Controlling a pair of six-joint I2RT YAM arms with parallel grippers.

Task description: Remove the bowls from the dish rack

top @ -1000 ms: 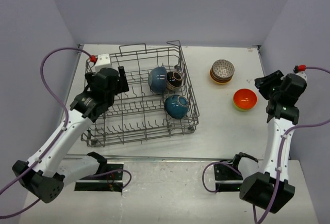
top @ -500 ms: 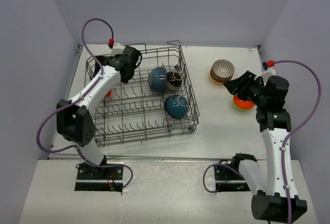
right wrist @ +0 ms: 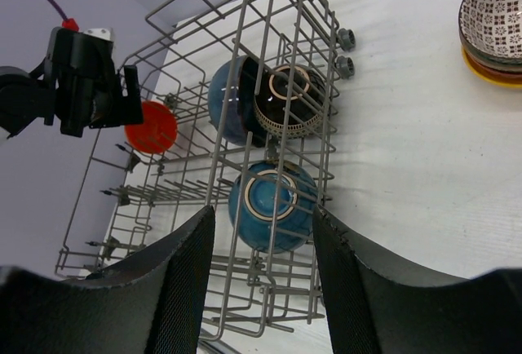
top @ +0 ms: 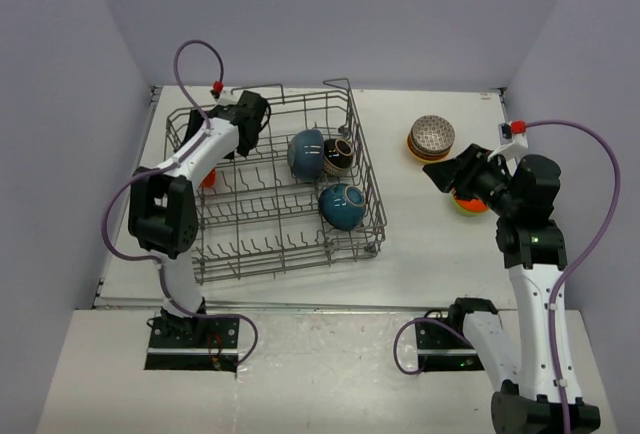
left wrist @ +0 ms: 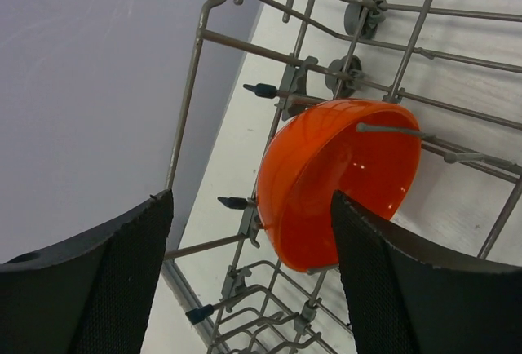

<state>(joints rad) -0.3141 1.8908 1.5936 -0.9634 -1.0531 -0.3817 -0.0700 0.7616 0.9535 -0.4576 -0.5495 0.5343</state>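
Observation:
The grey wire dish rack (top: pixel 262 255) stands left of centre. It holds an orange-red bowl (top: pixel 208 181) on its left side, a dark blue bowl (top: pixel 304 154), a black patterned bowl (top: pixel 339 156) and a blue bowl (top: pixel 341 206). My left gripper (top: pixel 250 118) is open over the rack's far left corner. In the left wrist view the orange-red bowl (left wrist: pixel 338 176) stands on edge among the tines, ahead of the open left gripper (left wrist: pixel 251 289). My right gripper (top: pixel 446 175) is open and empty, right of the rack. In its view (right wrist: pixel 261 289) it faces the blue bowl (right wrist: pixel 273 203).
A stack of bowls with a patterned one on top (top: pixel 431 138) sits on the table right of the rack. An orange bowl on a lime one (top: pixel 470 201) sits beside it, partly hidden under my right gripper. Lilac walls enclose the table.
The left arm moved down from the rack's left side to its far left corner. The right gripper moved left, over the orange bowl on the table, toward the rack.

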